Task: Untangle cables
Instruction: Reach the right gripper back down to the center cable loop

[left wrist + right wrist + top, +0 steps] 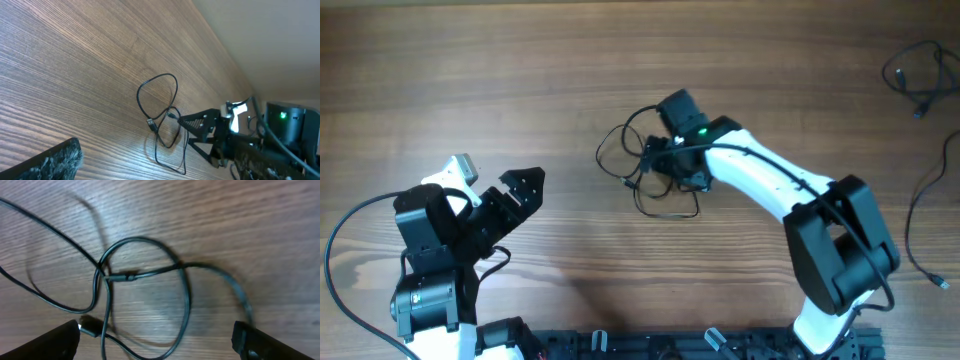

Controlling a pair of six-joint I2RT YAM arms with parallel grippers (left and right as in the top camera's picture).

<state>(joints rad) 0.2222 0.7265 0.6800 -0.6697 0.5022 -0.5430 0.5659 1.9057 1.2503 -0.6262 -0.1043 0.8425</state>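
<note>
The cables [630,180] lie as thin black loops bunched just left of the table's middle. My right gripper [668,165] hangs low over them. In the right wrist view it is open [155,341], its two dark fingertips [50,342] straddling a round loop [186,297]. The wires cross at a small knot [107,276], and a plug end [90,327] lies by the left fingertip. Nothing is held. My left gripper [505,190] stands open at the left, well away from the cables [160,115]; both of its fingers [52,161] show in its own view.
More black cable lies at the far right edge [920,75], and another strand runs down the right side [918,215]. The right arm [770,180] stretches from the front right toward the middle. Bare wood lies between the two grippers.
</note>
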